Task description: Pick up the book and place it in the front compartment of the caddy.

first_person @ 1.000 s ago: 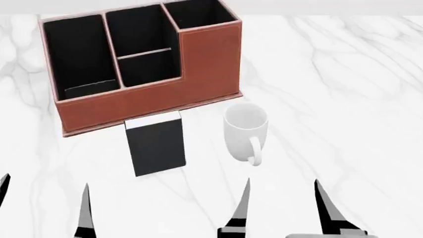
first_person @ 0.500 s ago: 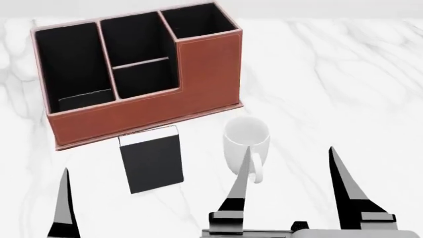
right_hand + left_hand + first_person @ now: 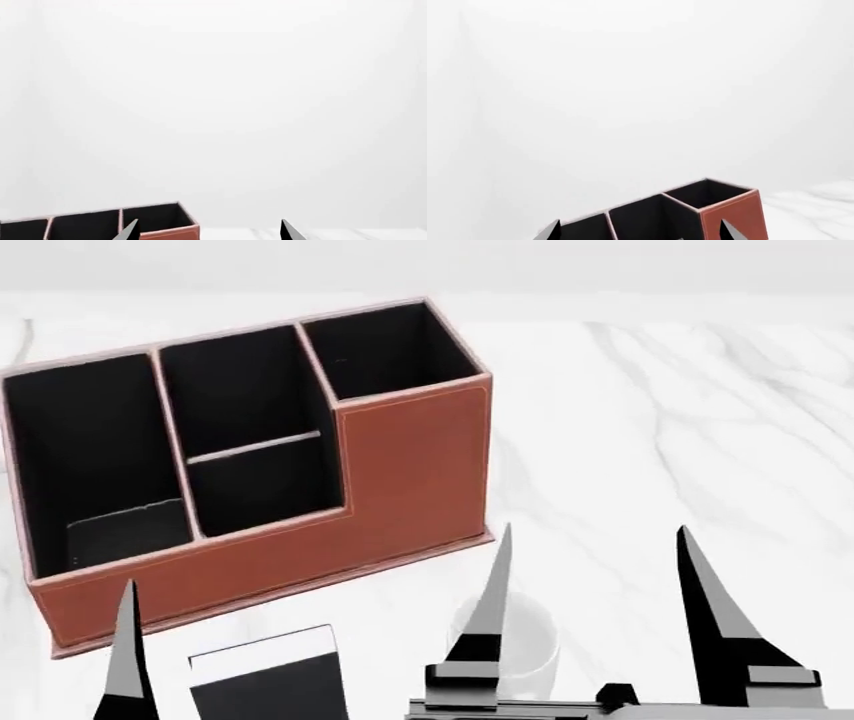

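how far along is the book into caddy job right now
Nothing is done yet: the book stands upright on the marble table in front of the caddy, ungrasped. In hand: the right hand hangs open over the white mug; the left hand is open and empty. Still left: grasp, lift, and drop it into the front compartment.

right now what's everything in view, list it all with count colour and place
caddy: one, reddish-brown with pale pink rims, black inside, several compartments, far left on the table
book: one, black with a white top edge, upright on the table in front of the caddy, cut off by the view's edge
mug: one, white, right of the book, partly hidden behind the right tool
table: one, white marble
left tool: one, black fingers, open, empty
right tool: one, black fingers, open, empty
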Controlling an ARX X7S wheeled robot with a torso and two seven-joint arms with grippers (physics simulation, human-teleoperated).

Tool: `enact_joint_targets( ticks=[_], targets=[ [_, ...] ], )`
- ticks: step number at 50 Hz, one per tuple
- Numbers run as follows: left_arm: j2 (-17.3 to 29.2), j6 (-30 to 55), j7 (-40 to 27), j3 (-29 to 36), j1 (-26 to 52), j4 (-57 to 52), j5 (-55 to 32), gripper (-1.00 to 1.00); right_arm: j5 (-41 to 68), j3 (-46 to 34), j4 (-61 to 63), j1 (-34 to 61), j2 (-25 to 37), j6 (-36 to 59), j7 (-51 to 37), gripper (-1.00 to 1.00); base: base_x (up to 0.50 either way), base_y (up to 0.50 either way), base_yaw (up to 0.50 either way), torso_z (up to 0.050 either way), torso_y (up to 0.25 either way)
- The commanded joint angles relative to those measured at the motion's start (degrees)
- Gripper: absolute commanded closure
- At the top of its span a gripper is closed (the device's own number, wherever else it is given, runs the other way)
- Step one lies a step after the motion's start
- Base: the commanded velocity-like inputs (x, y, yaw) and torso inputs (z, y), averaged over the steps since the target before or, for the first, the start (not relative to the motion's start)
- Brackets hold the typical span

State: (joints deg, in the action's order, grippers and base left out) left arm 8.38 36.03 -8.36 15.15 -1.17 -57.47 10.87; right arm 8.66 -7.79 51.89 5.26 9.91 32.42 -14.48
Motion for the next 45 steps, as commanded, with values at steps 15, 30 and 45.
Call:
enact_joint_targets(
  ticks=[15,30,45],
  targets=[
    [-0.62,0.47,0.71,-1.55,0.65,0.57,-1.43,-1.00,0.88,1.58,1.59,0.34,0.04,0.90,-0.16,-1.00,0.50,0.00,0.00,0.000,0.001],
    [-0.41,1.67,0.39,-1.08,1.00,-0.66,-1.58,-1.00,1.64,1.55,2.11,0.52,0.58,1.17,-1.06,-1.00,0.50,0.00,0.00,0.000,0.001],
    [-3.30,2.18,3.82,-2.84,0.94,-2.50,0.46,-1.00,2.51,2.16,3.31,0.71,0.92,0.62,-2.45,-1.00,0.30,0.00,0.00,0.000,0.001]
  ],
)
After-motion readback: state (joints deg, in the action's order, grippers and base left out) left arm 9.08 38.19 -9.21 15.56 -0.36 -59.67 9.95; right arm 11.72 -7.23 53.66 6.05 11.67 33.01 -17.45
